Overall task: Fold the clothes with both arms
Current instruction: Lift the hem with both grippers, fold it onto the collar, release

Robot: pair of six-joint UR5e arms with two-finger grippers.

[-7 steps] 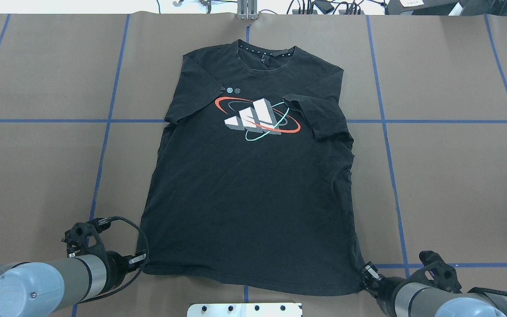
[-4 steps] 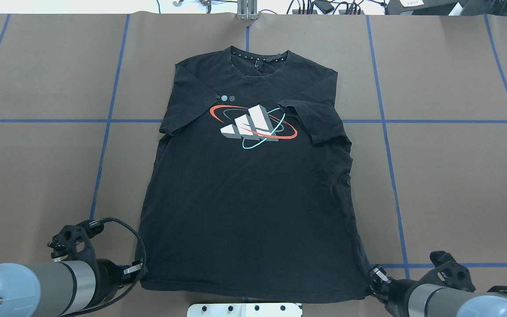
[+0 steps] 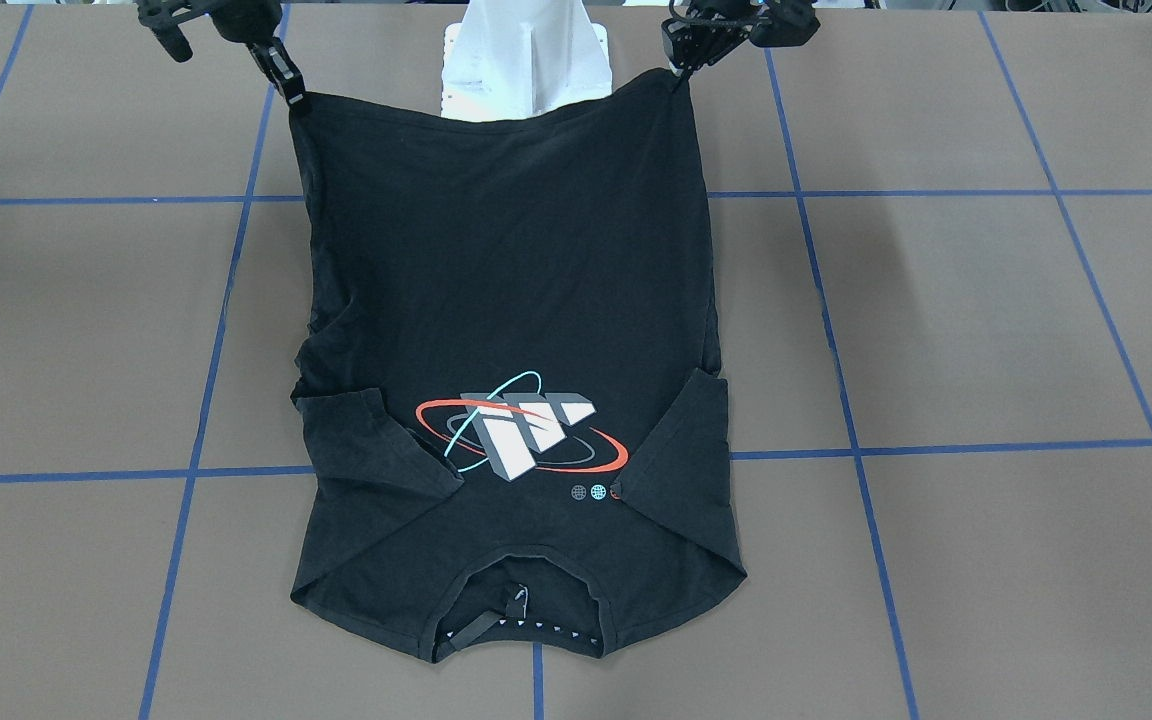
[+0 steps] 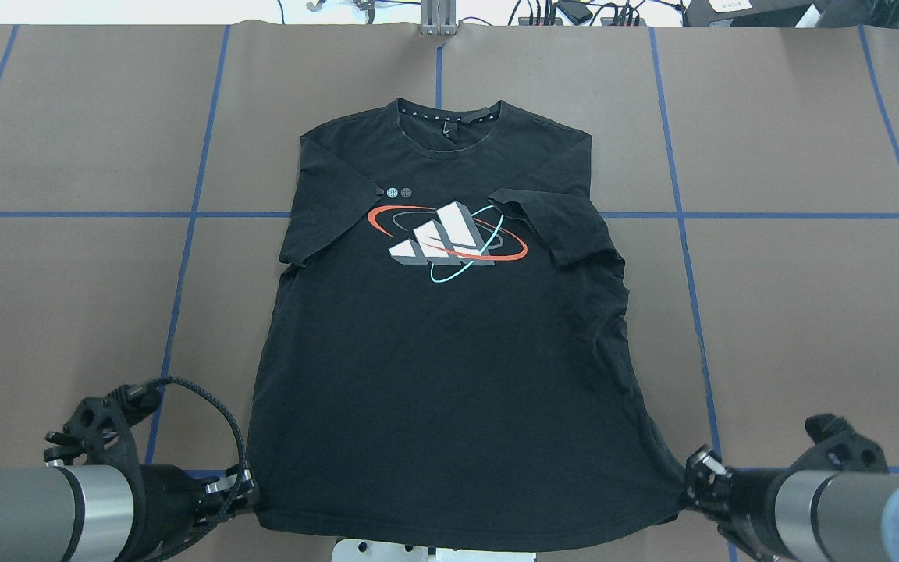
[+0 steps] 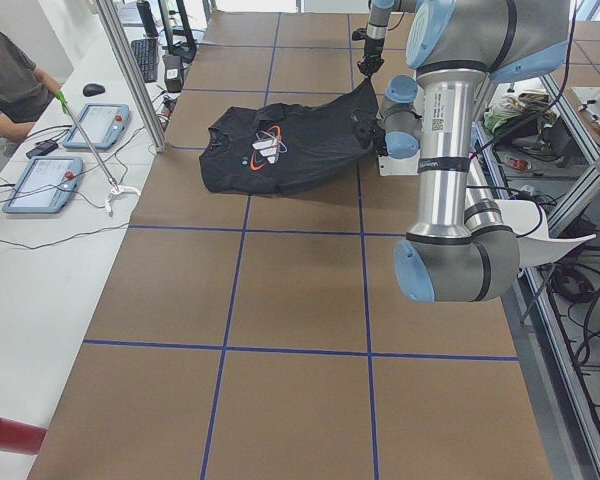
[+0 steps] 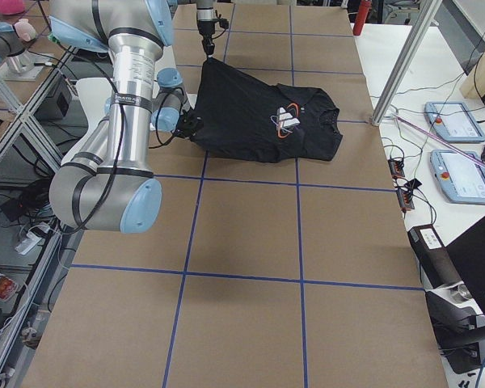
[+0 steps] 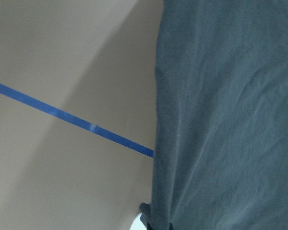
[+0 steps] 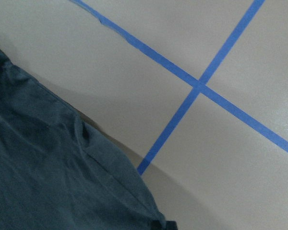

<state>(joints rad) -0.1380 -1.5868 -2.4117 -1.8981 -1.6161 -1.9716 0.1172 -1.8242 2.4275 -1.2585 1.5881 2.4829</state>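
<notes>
The black T-shirt (image 4: 449, 351) lies face up, collar away from me, both sleeves folded in beside the white block print ringed by red and teal ovals (image 4: 445, 238). My left gripper (image 4: 250, 492) is shut on the hem's left corner. My right gripper (image 4: 691, 484) is shut on the hem's right corner. Both hold the hem raised off the table and stretched taut. In the front-facing view the shirt (image 3: 506, 250) hangs from the left gripper (image 3: 681, 75) and the right gripper (image 3: 291, 90). The wrist views show only cloth (image 7: 221, 120) (image 8: 48, 167) over the table.
The white bolted pedestal (image 3: 526, 60) stands just under the raised hem. Blue tape lines (image 4: 184, 257) grid the brown table. A grey bracket (image 4: 438, 19) and cables sit at the far edge. An operator (image 5: 10, 90) sits at a side desk with tablets.
Both grippers have risen, holding the hem corners. The whole shirt has slid toward me and the hem is raised higher.
</notes>
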